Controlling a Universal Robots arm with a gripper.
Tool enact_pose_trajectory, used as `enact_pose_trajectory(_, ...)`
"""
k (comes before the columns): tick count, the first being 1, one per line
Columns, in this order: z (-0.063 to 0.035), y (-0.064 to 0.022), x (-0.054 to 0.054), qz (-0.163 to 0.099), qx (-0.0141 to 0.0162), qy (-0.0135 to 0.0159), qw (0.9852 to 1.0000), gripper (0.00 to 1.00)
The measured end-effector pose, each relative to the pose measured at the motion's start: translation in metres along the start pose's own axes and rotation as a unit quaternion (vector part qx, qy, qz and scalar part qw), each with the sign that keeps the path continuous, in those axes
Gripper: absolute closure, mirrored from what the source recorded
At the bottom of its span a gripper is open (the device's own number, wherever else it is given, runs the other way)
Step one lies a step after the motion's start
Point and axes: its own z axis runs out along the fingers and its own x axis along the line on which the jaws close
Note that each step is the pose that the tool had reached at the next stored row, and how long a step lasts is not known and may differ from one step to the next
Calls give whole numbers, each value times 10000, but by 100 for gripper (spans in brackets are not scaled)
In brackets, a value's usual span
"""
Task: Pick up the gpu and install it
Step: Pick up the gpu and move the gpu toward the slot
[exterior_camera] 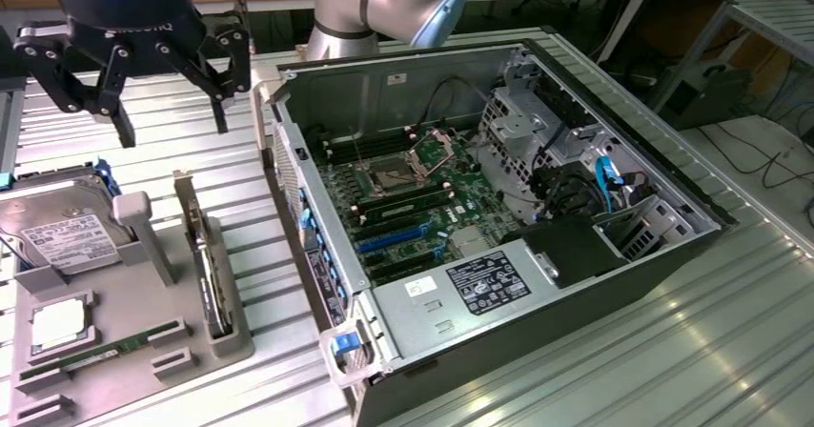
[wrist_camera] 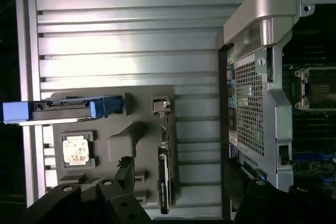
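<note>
The gripper (exterior_camera: 172,130), empty with its 2 fingers spread, is seen above the tray (exterior_camera: 151,303) in the exterior view, whereas the gpu (wrist_camera: 164,178) is shown edge-on from above in the wrist view.

1 robot arm (exterior_camera: 381,8) w/ 1 gripper (exterior_camera: 172,122) on it. 1 big PC box (exterior_camera: 369,89), lid off. Inside it: 1 green board (exterior_camera: 426,213) w/ 1 square chip spot (exterior_camera: 388,174). 1 gray tray (exterior_camera: 128,303). On the tray: 1 hard drive (exterior_camera: 64,232), 1 gpu (exterior_camera: 210,274), 1 small square chip (exterior_camera: 57,324) & 1 thin green RAM stick (exterior_camera: 109,351), i.e. 4 parts. 1 metal table (exterior_camera: 636,351) under it all.
</note>
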Motion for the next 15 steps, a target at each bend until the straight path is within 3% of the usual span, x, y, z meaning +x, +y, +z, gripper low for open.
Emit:
enact_pose_trajectory(7,43,-190,0,-130,-3,6,9999,22)
enact_pose_trajectory(10,111,-266,0,-205,-4,36,9998,22)
enact_pose_trajectory(15,155,-468,-5,-205,-3,45,9998,22)
